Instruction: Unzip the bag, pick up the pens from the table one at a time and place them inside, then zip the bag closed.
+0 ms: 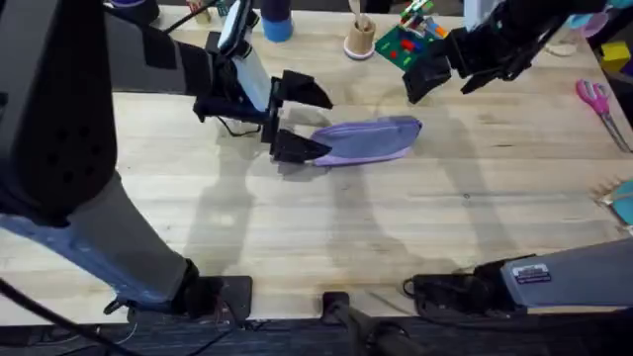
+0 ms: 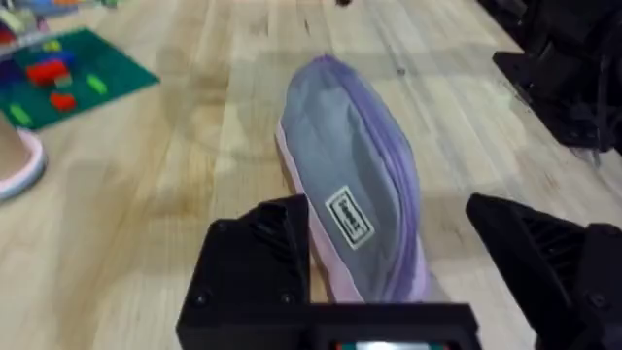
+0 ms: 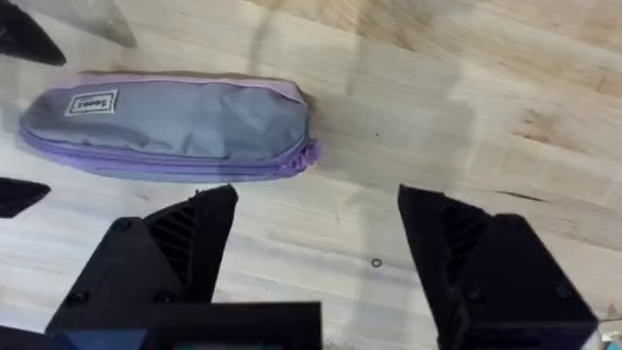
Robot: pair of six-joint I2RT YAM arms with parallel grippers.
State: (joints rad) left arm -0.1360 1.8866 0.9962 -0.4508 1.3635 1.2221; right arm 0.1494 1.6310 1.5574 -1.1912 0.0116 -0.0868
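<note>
The lavender bag [image 1: 368, 138] lies lengthwise on the table [image 1: 346, 227], and its zipper looks shut. My left gripper [image 1: 302, 119] is open, one finger on either side of the bag's left end. In the left wrist view the bag [image 2: 350, 185] runs between that gripper's [image 2: 389, 267] spread fingers. My right gripper [image 1: 453, 81] hovers open above and beyond the bag's right end. The right wrist view has the bag [image 3: 165, 126] lying apart from the wide-open right gripper [image 3: 321, 243]. The pens are out of view.
A green plate with bricks [image 1: 401, 44] and a wooden cup [image 1: 360, 40] stand at the back. Pink scissors [image 1: 595, 101] lie at the right, with a teal item [image 1: 623, 203] at the right edge. The green plate [image 2: 68, 83] also appears in the left wrist view.
</note>
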